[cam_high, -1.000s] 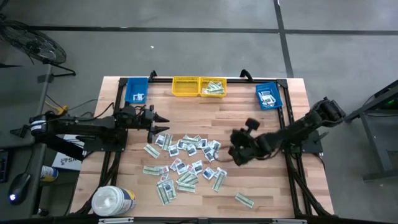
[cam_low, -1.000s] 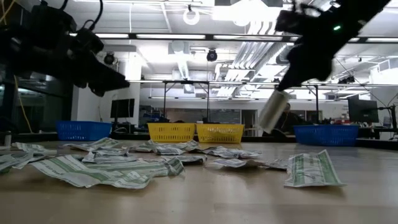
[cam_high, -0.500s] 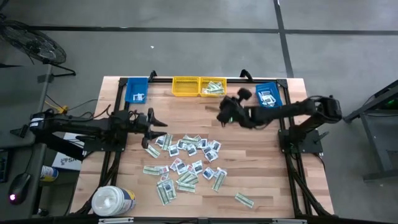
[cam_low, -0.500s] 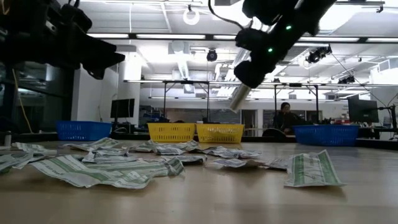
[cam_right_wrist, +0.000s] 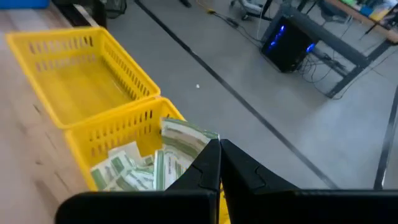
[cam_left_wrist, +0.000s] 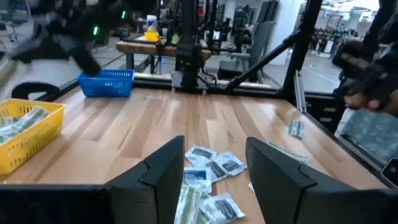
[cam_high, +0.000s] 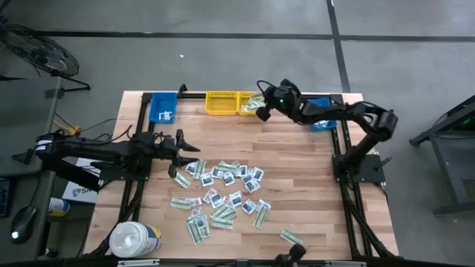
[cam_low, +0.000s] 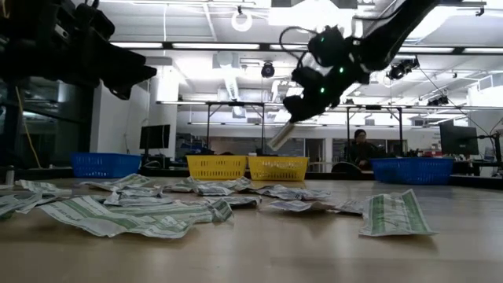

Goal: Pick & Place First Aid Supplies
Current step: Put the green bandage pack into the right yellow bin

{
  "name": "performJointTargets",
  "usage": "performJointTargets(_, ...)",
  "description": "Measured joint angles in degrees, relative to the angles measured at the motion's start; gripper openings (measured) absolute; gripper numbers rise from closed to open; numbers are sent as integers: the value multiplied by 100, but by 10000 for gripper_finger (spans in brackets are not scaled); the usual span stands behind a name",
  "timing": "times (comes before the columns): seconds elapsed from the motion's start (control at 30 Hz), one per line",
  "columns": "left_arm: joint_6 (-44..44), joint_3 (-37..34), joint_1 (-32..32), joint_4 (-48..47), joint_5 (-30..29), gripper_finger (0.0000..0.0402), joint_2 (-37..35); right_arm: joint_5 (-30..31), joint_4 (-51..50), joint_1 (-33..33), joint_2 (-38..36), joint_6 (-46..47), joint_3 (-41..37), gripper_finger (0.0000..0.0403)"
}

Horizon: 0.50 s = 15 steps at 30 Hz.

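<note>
Right gripper (cam_right_wrist: 219,151), pinched on a green-white strip packet (cam_right_wrist: 185,139), hangs over the right-hand yellow bin (cam_right_wrist: 122,135) (already holding similar strips), so placing is underway and the next move should be release into it.

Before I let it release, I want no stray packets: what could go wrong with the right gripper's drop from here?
The right gripper, shut on a long green-white packet, hangs at the near edge of the yellow bin that already holds strips, so the packet might land on the rim or slide out onto the table. The packet sticks out sideways from the fingers and could catch the basket wall. The left gripper waits open over the packet pile, well apart, so a clash seems unlikely.
</note>
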Motion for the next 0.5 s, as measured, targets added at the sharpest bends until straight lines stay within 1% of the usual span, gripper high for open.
performJointTargets(0.2, 1, 3, 0, -237, -2, 172, -345, -121, 650, -85, 579, 118, -2, 0)
performJointTargets(0.33, 0, 4, 0, -338, -4, 172, -478, -123, 663, -85, 741, 183, -2, 0)
performJointTargets(0.5, 1, 4, 0, -339, -6, 172, -492, -297, 598, -91, 792, 396, -2, 0)
